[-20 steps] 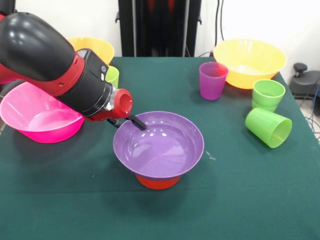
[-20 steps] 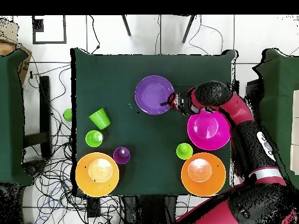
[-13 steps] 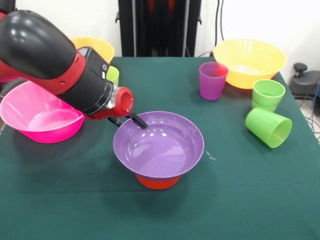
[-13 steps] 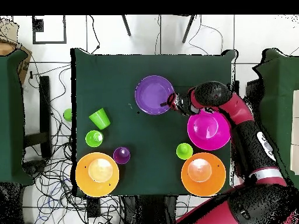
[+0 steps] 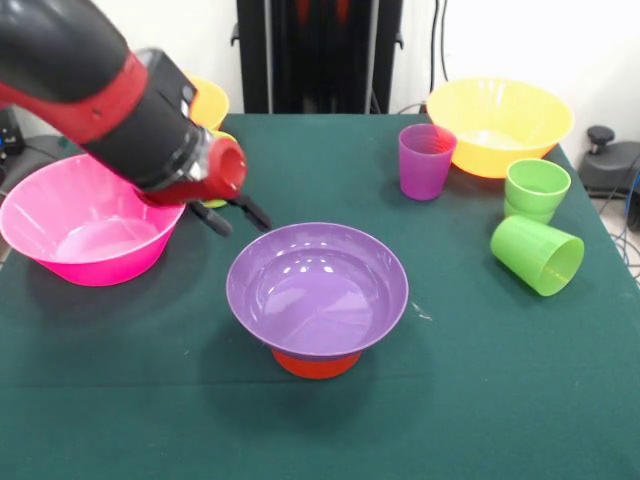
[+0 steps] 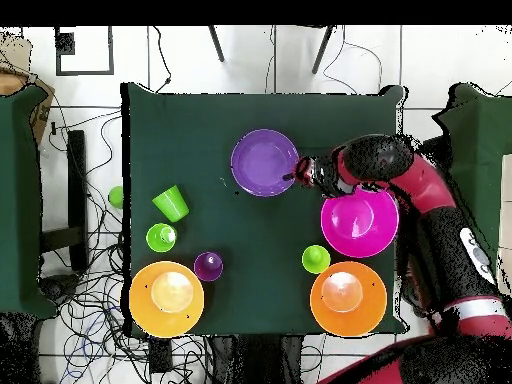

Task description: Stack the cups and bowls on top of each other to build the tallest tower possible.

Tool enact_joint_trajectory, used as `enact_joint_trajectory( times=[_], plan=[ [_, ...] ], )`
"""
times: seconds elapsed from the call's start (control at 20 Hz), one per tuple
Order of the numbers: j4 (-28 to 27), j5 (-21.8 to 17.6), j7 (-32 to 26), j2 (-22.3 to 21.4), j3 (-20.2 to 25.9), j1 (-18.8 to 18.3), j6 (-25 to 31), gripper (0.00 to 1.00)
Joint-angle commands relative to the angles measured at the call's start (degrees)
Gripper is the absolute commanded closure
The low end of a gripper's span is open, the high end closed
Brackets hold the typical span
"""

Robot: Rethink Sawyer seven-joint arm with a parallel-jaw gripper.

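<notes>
Hovering spread and empty, the tool [image 5: 232, 215] flanks the glossy round purple bowl [image 5: 317, 288].

On the green table [image 6: 250, 110], the purple bowl [image 6: 264, 162] sits toward the far edge from the robot's base, with the claw [image 6: 293, 176] just at its rim; the claw is open. The pink bowl [image 6: 359, 221] lies beside the arm [image 6: 420, 190]. Two orange-yellow bowls [image 6: 167, 298] occupy the base-side corners, a green cup [image 6: 316, 259] near one, a purple cup [image 6: 208, 266] near the other. Two more green cups [image 6: 170, 203] are by the side edge.
</notes>
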Motion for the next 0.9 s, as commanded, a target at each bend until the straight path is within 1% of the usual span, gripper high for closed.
enact_joint_trajectory(
  times=[0.05, 0.15, 0.4, 0.6, 0.7, 0.8, 0.9],
  plan=[
    [7.4, -3.8, -10.9, -7.6, -0.4, -3.2, 2.0, 0.0],
    [10.9, -4.1, -11.0, -10.1, -0.2, -4.7, 0.2, 0.0],
    [13.1, -5.8, -9.2, -11.4, -0.5, -4.6, -2.6, 0.0],
    [15.1, -8.4, -7.9, -10.9, -0.5, -4.8, -8.8, 0.0],
    [15.1, -9.1, -7.5, -10.3, -0.5, -4.8, -9.6, 0.0],
    [16.2, -9.0, -6.5, -10.2, -0.6, -4.9, -10.1, 0.0],
    [19.1, -8.2, -4.3, -10.5, -0.4, -5.2, -11.5, 0.0]
  ],
)
